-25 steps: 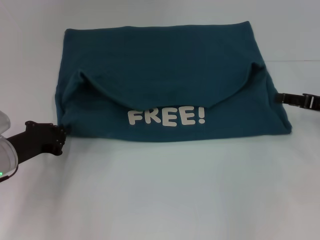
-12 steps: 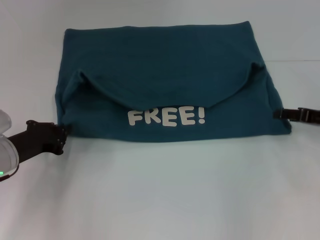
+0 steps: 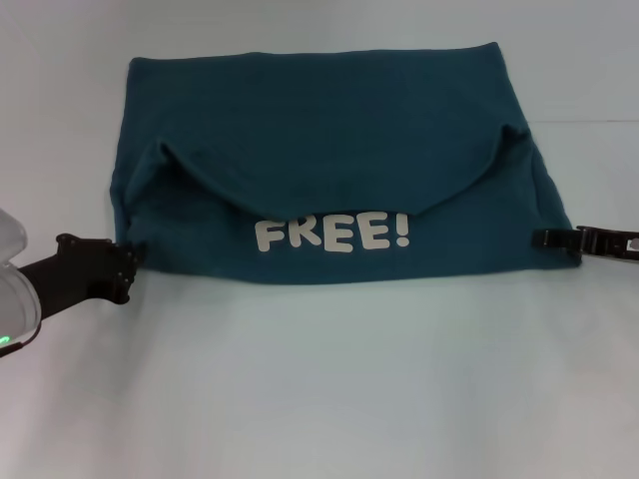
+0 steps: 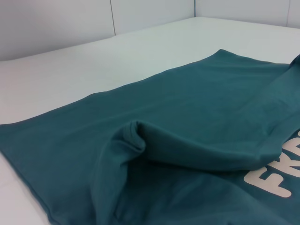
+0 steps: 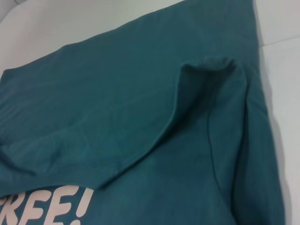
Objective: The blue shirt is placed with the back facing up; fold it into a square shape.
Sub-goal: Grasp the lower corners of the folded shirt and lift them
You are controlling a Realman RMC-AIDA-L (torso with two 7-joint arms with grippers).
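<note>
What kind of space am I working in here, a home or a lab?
Probably a lab or test bench: a bare white tabletop, plain white panel walls, and only the blue shirt laid out.

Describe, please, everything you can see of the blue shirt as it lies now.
The blue shirt is a dark teal-blue, soft knit tee lying flat on the white table, partly folded into a wide rectangle. A curved flap lies over the middle, and white "FREE!" lettering shows below it near the front edge. The left gripper sits at its front left corner, the right gripper at its right edge.
</note>
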